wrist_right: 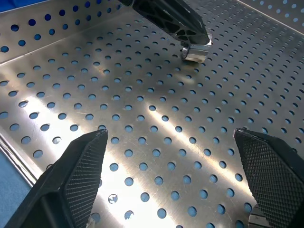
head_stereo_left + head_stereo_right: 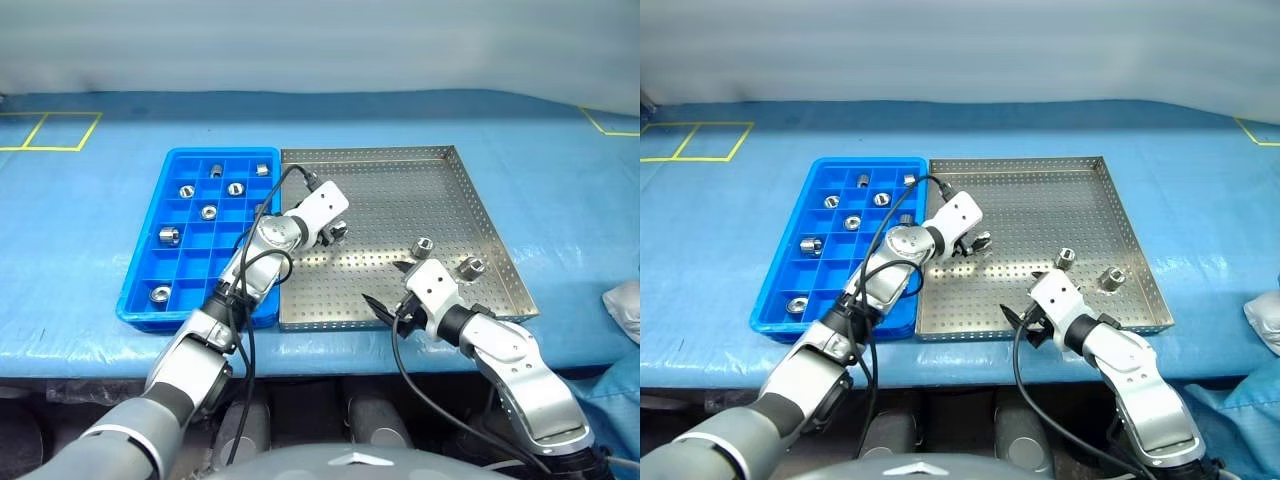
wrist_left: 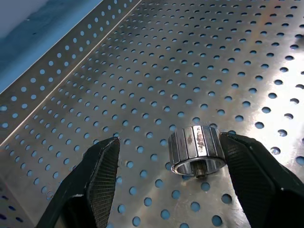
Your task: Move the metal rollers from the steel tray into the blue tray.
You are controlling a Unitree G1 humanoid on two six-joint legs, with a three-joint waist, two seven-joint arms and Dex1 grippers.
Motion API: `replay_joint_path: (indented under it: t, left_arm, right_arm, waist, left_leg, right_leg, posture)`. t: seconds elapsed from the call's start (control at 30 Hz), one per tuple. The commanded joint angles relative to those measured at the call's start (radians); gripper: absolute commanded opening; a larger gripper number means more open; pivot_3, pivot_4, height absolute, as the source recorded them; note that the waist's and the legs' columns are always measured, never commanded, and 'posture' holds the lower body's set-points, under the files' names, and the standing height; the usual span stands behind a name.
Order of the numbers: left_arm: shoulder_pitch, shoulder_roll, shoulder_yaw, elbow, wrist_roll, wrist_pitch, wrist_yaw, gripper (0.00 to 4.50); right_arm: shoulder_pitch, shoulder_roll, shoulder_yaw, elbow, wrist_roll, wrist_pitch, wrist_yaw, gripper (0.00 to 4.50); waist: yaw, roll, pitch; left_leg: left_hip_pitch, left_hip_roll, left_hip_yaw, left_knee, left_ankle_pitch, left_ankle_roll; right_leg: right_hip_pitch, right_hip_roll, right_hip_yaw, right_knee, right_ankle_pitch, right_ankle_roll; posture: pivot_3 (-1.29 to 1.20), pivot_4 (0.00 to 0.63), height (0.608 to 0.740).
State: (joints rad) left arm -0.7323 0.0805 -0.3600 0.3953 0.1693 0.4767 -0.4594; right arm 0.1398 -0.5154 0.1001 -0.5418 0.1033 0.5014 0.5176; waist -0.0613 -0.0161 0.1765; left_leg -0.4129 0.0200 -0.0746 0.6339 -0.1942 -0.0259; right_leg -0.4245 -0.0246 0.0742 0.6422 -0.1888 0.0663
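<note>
A metal roller (image 3: 196, 151) lies on the steel tray (image 2: 400, 290) floor between our left gripper (image 3: 173, 175)'s parted fingers, touching one. We should centre it before closing. Its axis seems tilted, bore toward the wrist. Our right gripper (image 1: 173, 178) hangs open nearby.

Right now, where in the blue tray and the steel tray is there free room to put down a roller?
The blue tray has bare compartments along its near rows. The steel tray is free across its far half. It is crowded nearer: the left gripper around a roller, the right gripper, and two rollers.
</note>
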Motion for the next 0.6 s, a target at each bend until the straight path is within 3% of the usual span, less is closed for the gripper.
replay_joint_path:
  t: [0.03,0.4,0.5,0.6]
  left_arm:
    - [-0.046,-0.021,-0.014,0.071,0.02,-0.047,0.011,3.66]
    - [-0.079,-0.049,-0.015,0.238,0.052,-0.108,0.055,3.66]
    - [-0.067,-0.049,-0.001,0.231,0.041,-0.12,0.056,3.07]
    - [-0.051,-0.046,0.002,0.206,0.034,-0.109,0.037,2.09]
  right_arm:
    - [0.0,0.002,-0.008,-0.035,0.001,-0.018,-0.006,4.5]
    - [0.018,0.005,-0.013,-0.04,-0.005,-0.021,-0.014,4.5]
    - [0.013,0.004,-0.009,-0.034,-0.006,-0.022,-0.016,4.5]
    - [0.002,0.004,-0.005,-0.028,-0.008,-0.023,-0.017,4.5]
  waist:
    - [-0.001,0.0,0.0]
    - [-0.005,0.0,0.0]
    - [-0.006,0.0,0.0]
    - [-0.005,0.0,0.0]
  left_leg:
    - [0.0,0.0,0.0,0.0,0.0,0.0]
    - [0.0,0.0,0.0,0.0,0.0,0.0]
    - [0.0,0.0,0.0,0.0,0.0,0.0]
    - [0.0,0.0,0.0,0.0,0.0,0.0]
  right_leg:
    - [0.0,0.0,0.0,0.0,0.0,0.0]
    - [0.0,0.0,0.0,0.0,0.0,0.0]
    - [0.0,0.0,0.0,0.0,0.0,0.0]
    - [0.0,0.0,0.0,0.0,0.0,0.0]
  posture:
    - [-0.05,0.15,0.74]
    - [-0.07,0.15,0.74]
    - [-0.07,0.15,0.74]
    - [-0.05,0.15,0.74]
